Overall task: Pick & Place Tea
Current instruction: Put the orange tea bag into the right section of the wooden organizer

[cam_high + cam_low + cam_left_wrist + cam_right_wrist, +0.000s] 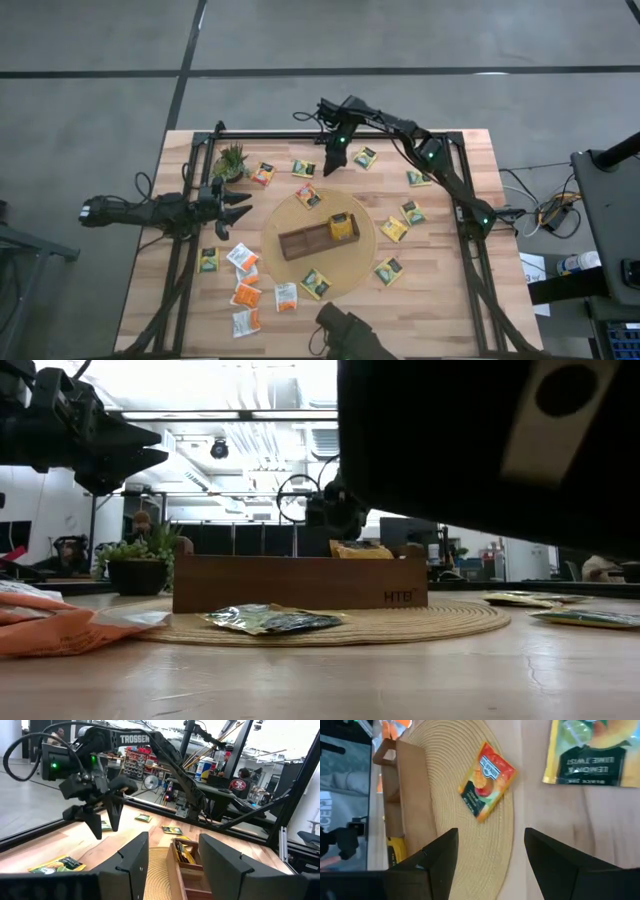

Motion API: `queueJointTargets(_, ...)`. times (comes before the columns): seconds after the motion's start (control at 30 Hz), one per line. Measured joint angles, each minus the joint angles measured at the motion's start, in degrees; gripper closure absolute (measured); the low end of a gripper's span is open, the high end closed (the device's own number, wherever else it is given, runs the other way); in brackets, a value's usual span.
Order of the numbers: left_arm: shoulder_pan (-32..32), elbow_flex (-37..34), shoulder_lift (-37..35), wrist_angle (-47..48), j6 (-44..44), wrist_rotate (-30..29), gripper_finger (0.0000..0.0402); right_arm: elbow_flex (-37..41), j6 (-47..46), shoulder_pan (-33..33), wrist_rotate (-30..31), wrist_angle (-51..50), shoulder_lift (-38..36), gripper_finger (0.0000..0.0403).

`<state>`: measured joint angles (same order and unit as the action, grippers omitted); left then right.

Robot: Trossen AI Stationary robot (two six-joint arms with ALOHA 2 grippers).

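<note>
Pale wood-grain surface [450, 300]; tan woven round mat [362, 262]; brown wooden tray [305, 242]; orange-red sachet [486, 780] with dark green corner; yellow-and-dark-green sachet [592, 751]; green plant [231, 160].

Light is even and fairly dim from overhead in the high view; the wooden tray [318, 238] throws only a soft, short shadow on the mat around it. Low view: strong backlight from bright ceiling panels behind the tray [300, 582], so its front face reads dark, and things nearest the lens are blurred, esp. a big black shape above the tray. Left wrist view: windows beyond the tray [186, 870] are blown out, w/ mild bending at the edges. Right wrist view: sharp, flat light, no glare.
</note>
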<state>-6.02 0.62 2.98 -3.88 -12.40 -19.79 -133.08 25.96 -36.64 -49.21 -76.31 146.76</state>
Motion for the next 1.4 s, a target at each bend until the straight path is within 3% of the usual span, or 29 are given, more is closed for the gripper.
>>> queueJointTargets(0.3, -0.01, -0.01, 0.00, -0.02, 0.01, 0.00, 0.0234, -0.32, -0.21, 0.30, 0.33, 0.22, -0.25, 0.0179)
queueJointTargets(0.53, 0.00, -0.01, 0.00, -0.04, 0.01, 0.00, 0.0234, -0.32, 5.22, 2.32, 10.23, 0.04, -3.17, 0.0179)
queueJointTargets(0.83, -0.01, -0.02, 0.02, -0.05, 0.00, 0.00, 0.0234, -0.45, 9.45, 4.38, 10.62, 0.16, -9.63, 0.0179)
queueJointTargets(1.0, -0.01, -0.02, 0.02, -0.07, 0.00, -0.01, 0.0234, -0.30, 17.49, 6.12, 11.73, 0.28, -9.66, 0.0179)
queueJointTargets(1.17, 0.00, -0.02, 0.02, -0.06, 0.02, 0.00, 0.0234, -0.14, 28.85, 9.35, 24.62, 0.09, -9.66, 0.0179)
queueJointTargets(1.4, -0.01, -0.02, 0.02, -0.06, 0.02, 0.00, 0.0234, 0.74, 43.63, 14.16, 35.84, 1.70, -9.68, 0.0179)
